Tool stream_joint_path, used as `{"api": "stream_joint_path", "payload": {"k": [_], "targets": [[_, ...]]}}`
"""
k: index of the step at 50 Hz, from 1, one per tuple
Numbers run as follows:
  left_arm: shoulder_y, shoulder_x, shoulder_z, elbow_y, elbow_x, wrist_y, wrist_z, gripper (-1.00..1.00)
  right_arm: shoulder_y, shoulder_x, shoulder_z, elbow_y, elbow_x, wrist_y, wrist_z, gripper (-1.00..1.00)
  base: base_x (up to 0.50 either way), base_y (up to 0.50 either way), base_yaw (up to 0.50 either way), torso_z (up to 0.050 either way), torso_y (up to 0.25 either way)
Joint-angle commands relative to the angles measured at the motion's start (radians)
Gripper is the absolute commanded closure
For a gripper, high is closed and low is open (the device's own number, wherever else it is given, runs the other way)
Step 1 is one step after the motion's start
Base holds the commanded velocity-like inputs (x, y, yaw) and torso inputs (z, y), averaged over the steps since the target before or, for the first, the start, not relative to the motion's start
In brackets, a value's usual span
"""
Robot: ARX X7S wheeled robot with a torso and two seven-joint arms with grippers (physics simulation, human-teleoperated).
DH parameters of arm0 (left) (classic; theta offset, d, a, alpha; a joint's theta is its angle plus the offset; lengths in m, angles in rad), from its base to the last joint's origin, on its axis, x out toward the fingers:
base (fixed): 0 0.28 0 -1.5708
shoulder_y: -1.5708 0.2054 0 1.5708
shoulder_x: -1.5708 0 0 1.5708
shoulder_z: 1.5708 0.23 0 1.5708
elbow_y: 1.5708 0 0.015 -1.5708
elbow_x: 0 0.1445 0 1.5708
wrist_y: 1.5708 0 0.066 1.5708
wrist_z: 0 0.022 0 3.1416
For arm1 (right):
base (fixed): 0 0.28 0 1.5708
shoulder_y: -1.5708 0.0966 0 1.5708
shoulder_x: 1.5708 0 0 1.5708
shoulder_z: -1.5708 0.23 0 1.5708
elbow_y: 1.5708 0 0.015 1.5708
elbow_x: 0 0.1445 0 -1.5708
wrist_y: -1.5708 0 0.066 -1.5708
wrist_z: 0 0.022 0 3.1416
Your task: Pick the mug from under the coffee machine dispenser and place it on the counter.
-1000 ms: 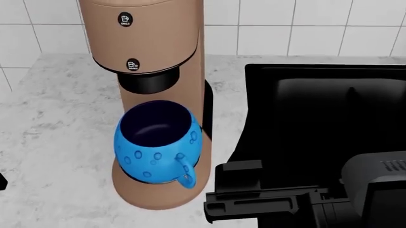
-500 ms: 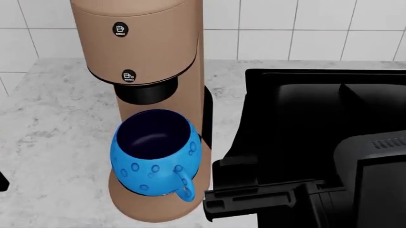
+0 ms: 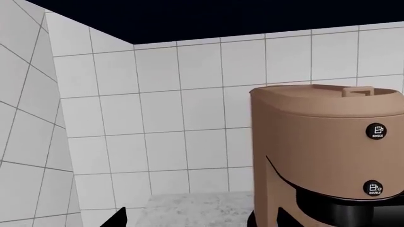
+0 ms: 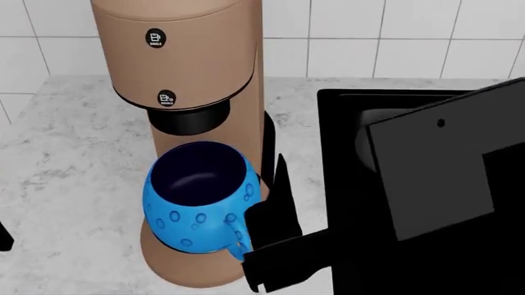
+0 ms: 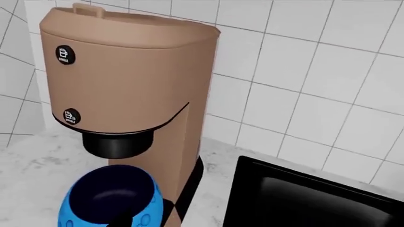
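I see the mug (image 4: 203,198) sitting upright on the machine's base, directly under the black spout of the coffee machine dispenser (image 4: 182,67), its handle turned toward me. The counter (image 4: 66,160) surrounds the machine, and the black sink basin (image 4: 345,123) lies beyond my fingers. My right gripper (image 4: 267,246) is just beside the handle; one dark finger (image 4: 275,212) stands close to the mug wall, but I cannot tell how wide it is parted. The right arm crosses low over the sink. The left gripper is only just visible.
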Motion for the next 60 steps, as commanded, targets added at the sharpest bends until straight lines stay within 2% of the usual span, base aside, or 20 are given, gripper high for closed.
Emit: {"api": "stream_joint_path", "payload": {"k": [1, 11, 24, 60], "targets": [[-0.012, -0.021, 0.033, 0.005, -0.004, 0.029, -0.012, -1.0, 0.074, 0.031, -0.12, 0.074, 0.091, -0.027, 0.033, -1.0, 0.0, 0.0, 0.0, 0.0, 0.0], [-0.004, -0.039, 0.048, 0.011, 0.012, 0.047, -0.006, -1.0, 0.087, 0.058, -0.175, 0.114, 0.159, -0.032, 0.012, -1.0, 0.0, 0.0, 0.0, 0.0, 0.0], [-0.007, -0.061, 0.073, 0.026, 0.013, 0.08, -0.011, -1.0, 0.088, 0.046, -0.237, 0.105, 0.146, -0.012, 0.003, -1.0, 0.0, 0.0, 0.0, 0.0, 0.0], [0.0, -0.076, 0.104, 0.02, 0.062, 0.103, 0.03, -1.0, 0.074, -0.071, -0.328, 0.11, -0.047, 0.075, -0.089, -1.0, 0.0, 0.0, 0.0, 0.0, 0.0]]}}
